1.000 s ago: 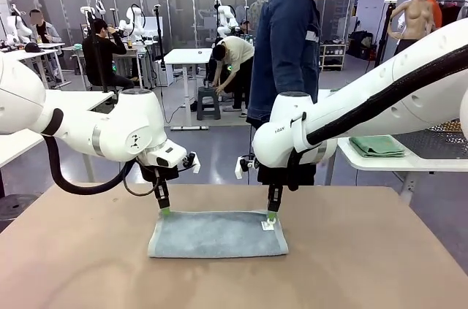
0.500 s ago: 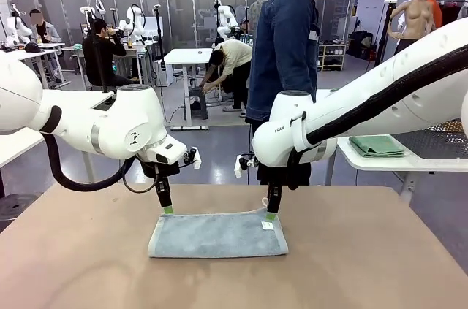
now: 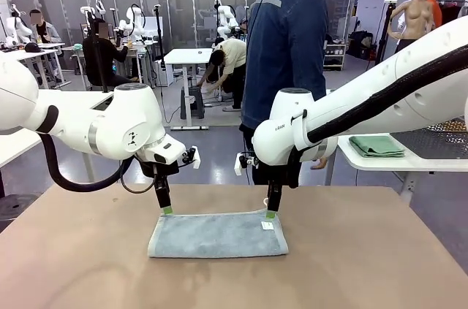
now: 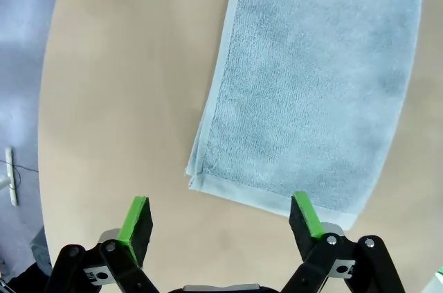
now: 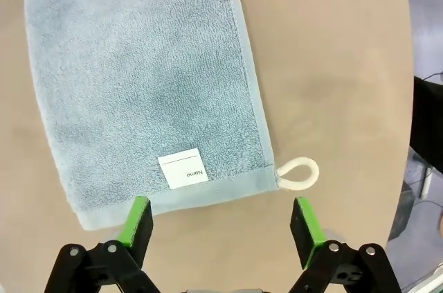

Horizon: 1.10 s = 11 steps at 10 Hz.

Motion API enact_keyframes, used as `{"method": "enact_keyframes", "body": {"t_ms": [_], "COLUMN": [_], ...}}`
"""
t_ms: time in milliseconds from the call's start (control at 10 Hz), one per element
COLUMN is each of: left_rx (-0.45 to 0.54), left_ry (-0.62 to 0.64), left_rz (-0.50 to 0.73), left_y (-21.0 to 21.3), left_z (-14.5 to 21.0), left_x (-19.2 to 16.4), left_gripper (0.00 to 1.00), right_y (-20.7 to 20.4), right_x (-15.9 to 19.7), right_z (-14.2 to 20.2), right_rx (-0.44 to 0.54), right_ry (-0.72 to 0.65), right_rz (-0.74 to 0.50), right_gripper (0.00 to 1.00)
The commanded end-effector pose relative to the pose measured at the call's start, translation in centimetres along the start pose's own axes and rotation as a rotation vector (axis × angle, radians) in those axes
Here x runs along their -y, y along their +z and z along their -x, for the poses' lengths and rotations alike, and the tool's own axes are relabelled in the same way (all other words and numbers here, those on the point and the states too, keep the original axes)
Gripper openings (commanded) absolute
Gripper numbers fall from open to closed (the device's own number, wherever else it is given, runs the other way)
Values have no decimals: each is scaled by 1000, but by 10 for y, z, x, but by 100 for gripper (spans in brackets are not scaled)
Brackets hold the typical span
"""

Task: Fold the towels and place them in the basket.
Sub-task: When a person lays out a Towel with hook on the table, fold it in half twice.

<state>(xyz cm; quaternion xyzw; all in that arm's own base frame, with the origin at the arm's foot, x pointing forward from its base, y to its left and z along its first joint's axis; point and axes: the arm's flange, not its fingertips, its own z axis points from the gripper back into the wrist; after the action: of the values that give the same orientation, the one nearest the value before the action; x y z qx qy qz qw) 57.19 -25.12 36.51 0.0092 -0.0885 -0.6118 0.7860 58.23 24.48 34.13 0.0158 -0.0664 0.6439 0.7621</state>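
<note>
A pale blue-grey towel (image 3: 217, 234) lies folded in a long strip on the tan table (image 3: 365, 265). My left gripper (image 3: 167, 210) hangs open just above its far left corner. My right gripper (image 3: 270, 214) hangs open just above its far right corner. In the left wrist view the towel (image 4: 311, 92) lies beyond the open left gripper (image 4: 221, 220), nothing between the pads. The right wrist view has the towel (image 5: 145, 85) with its white label (image 5: 182, 167) and loop (image 5: 299, 173) ahead of the open right gripper (image 5: 220, 222). A light green towel (image 3: 376, 146) lies on a white side table beside the dark mesh basket (image 3: 433, 142), which my right arm partly hides.
A person in a dark blue jacket (image 3: 285, 53) stands at the far edge of the table, behind the grippers. The white side table (image 3: 395, 164) stands off to the right. Bare tabletop surrounds the towel on all sides.
Both grippers have opened off the towel's far corners and risen slightly. The towel's far edge now lies flat. The person has shifted a little to the left.
</note>
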Motion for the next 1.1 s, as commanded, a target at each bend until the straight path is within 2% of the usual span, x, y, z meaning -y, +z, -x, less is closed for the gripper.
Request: {"method": "enact_keyframes", "body": {"t_ms": [0,200,300,400,600,800,1000], "left_rx": [-5,-5,0,52,106,107,150], "left_ry": [9,9,1,104,249,357,455], "left_rz": [-1,-1,1,-4,25,-15,-51], "left_y": [1,1,-1,14,52,89,115], "left_z": [0,0,0,1,14,32,61], "left_x": [-2,-2,0,5,32,60,87], "left_gripper": [100,100,100,100,100,100,100], "right_y": [0,0,0,11,15,19,9], "right_x": [0,0,0,-6,-21,-37,-44], "right_z": [0,0,0,-1,0,-3,0], "right_rx": [0,0,0,61,3,-39,-19], "right_ry": [0,0,0,-82,-340,-569,-842], "right_rz": [0,0,0,3,-18,39,43], "right_gripper": [100,100,97,100,100,100,100]}}
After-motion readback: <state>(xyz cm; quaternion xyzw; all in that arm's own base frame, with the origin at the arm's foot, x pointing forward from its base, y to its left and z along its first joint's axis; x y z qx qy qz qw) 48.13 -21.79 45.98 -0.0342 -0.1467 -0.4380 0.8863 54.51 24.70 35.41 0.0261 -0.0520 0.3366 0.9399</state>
